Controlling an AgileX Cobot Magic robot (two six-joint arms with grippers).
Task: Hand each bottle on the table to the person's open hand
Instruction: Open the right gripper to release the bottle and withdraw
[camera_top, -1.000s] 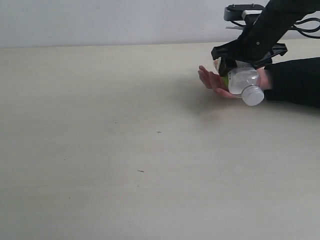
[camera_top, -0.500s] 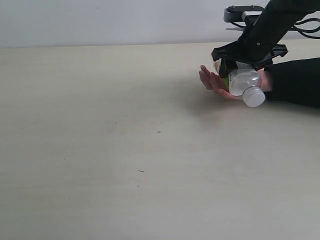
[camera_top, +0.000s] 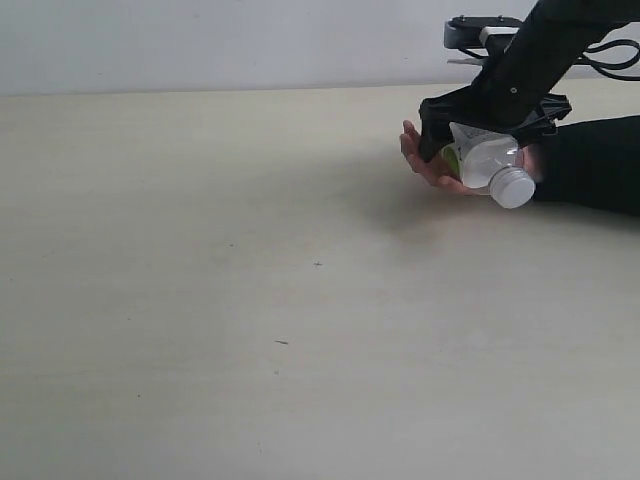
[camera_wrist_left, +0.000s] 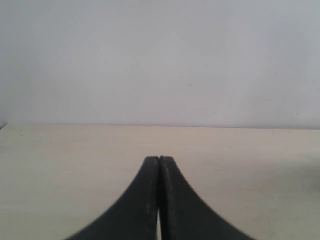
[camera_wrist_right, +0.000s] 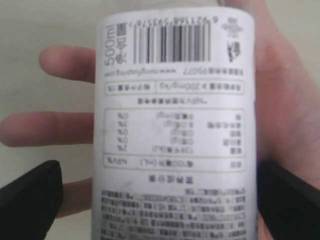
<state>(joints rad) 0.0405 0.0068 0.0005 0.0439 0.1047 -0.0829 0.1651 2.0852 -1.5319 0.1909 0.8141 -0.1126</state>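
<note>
One bottle (camera_top: 483, 160) with a white cap and a white label lies on its side in the person's open hand (camera_top: 424, 160), at the far right of the table (camera_top: 250, 300). My right gripper (camera_top: 487, 137) straddles it from above. In the right wrist view the bottle's printed label (camera_wrist_right: 175, 125) fills the middle over the palm and fingers (camera_wrist_right: 55, 127). The right gripper (camera_wrist_right: 160, 200) is open, with a gap between one black finger (camera_wrist_right: 30, 200) and the bottle. My left gripper (camera_wrist_left: 160, 161) is shut and empty above bare table. No other bottle shows.
The person's black-sleeved forearm (camera_top: 592, 160) lies along the table's right edge behind the hand. Cables and a grey device (camera_top: 480, 25) are mounted on my right arm.
My right gripper's jaws have spread apart from the bottle, which now rests in the palm with its cap shifted slightly. The arm has hardly moved.
</note>
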